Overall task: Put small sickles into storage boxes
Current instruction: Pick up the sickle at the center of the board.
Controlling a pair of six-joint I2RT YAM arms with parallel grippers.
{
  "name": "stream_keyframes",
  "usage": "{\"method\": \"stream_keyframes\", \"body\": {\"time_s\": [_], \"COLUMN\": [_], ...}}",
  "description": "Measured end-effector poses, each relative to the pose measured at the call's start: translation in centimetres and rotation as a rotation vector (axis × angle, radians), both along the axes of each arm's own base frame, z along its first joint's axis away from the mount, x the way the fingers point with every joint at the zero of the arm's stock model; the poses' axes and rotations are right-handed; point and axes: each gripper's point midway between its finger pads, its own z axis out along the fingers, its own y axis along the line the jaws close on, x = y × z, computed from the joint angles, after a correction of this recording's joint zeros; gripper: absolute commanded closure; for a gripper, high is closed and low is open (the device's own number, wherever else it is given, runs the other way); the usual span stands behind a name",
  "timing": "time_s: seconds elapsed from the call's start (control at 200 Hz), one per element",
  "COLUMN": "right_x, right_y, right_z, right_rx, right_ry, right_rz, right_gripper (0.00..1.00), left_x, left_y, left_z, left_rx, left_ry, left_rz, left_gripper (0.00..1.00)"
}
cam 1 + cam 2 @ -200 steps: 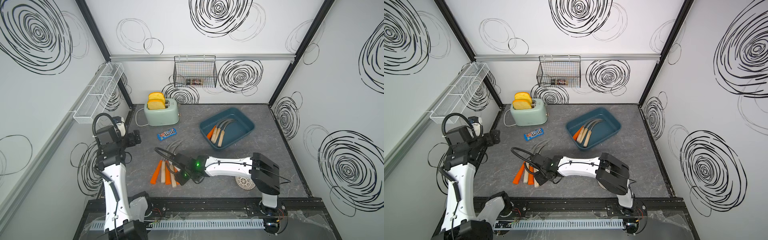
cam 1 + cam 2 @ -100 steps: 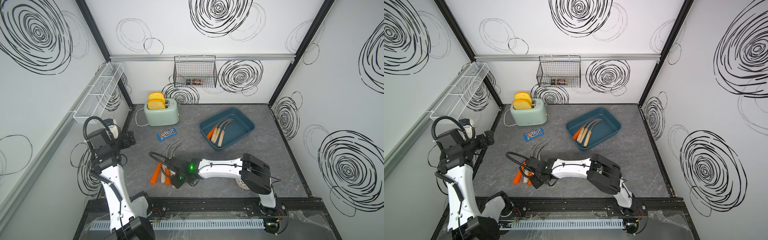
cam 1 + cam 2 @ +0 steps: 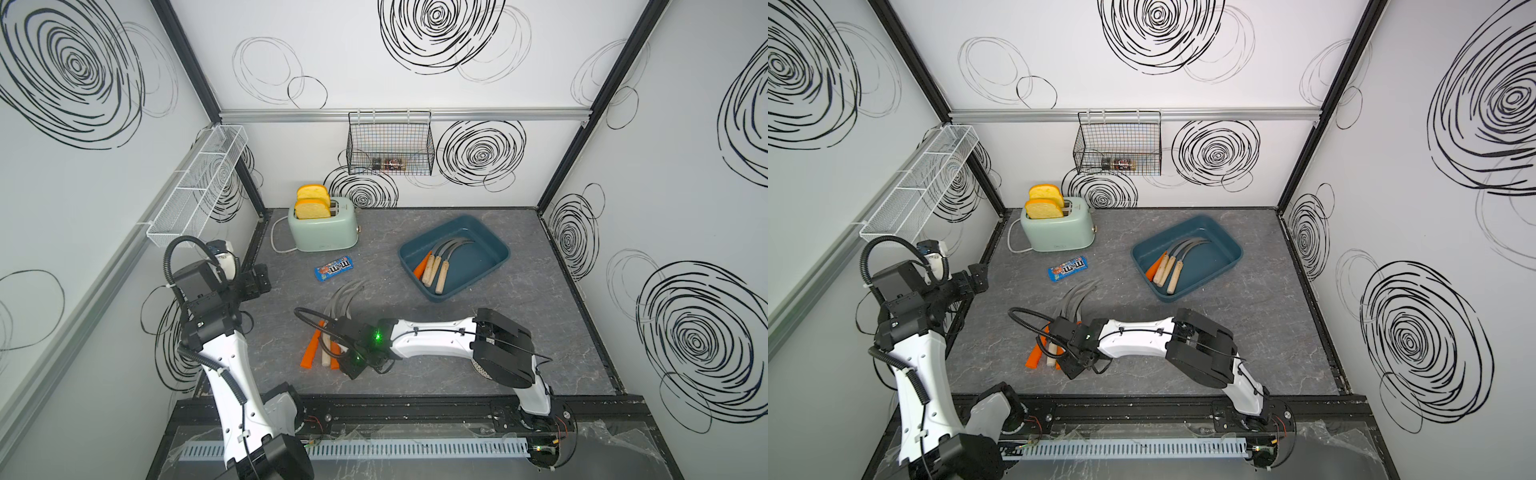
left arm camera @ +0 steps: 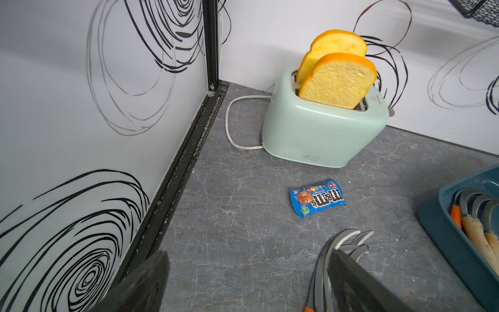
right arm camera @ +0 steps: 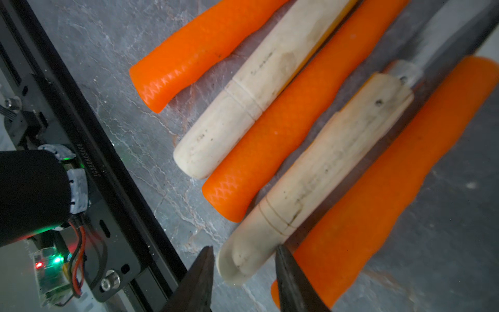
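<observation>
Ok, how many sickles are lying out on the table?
5, in one row under the right gripper: three orange-handled sickles, two wooden-handled sickles between them. None seems hidden.

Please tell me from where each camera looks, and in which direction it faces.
Top views: high over the front, looking down on the whole cell; left arm and right arm both show.
Left wrist: on the left arm, facing the toaster and candy packet; the open left gripper shows.
Right wrist: close above the loose sickles' handles; the right gripper straddles a pale wooden handle.
Shared: the left wrist and top views both show the teal tray with its stored sickles.
</observation>
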Motion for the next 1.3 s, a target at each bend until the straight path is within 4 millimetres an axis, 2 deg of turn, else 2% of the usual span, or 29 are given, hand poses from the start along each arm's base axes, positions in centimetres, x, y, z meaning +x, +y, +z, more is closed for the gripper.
{"method": "stream_keyframes", "body": {"time_s": [0.41,0.69,1.111,1.301], "right_x": [1.1,2.0,5.6,6.5], "right_y": [-0.7,-1.4,-3.8,-4.3], "right_z": [-0.5,0.3,0.7,0.6], "right_rx": [-0.062,-0.078,-0.121,-0.126], "right_ry": [-0.060,-0.114,-0.161,-0.154], "right_rz": [-0.034,-0.064,-0.163,-0.190], "right_gripper": [0.59,0.57,0.57,0.57], "left_x": [0.1,0.1,0.0,-0.1], "left_y": [-0.3,-0.3,-0.8,-1.0], "left_z": [0.1,0.1,0.5,0.7], "left_rx": [-0.011,-0.013,-0.016,-0.012], "left_ry": [-0.007,-0.009,-0.025,-0.032], "left_rz": [-0.017,-0.019,-0.039,-0.046], "left_gripper": [0.04,0.04,0.04,0.04]}}
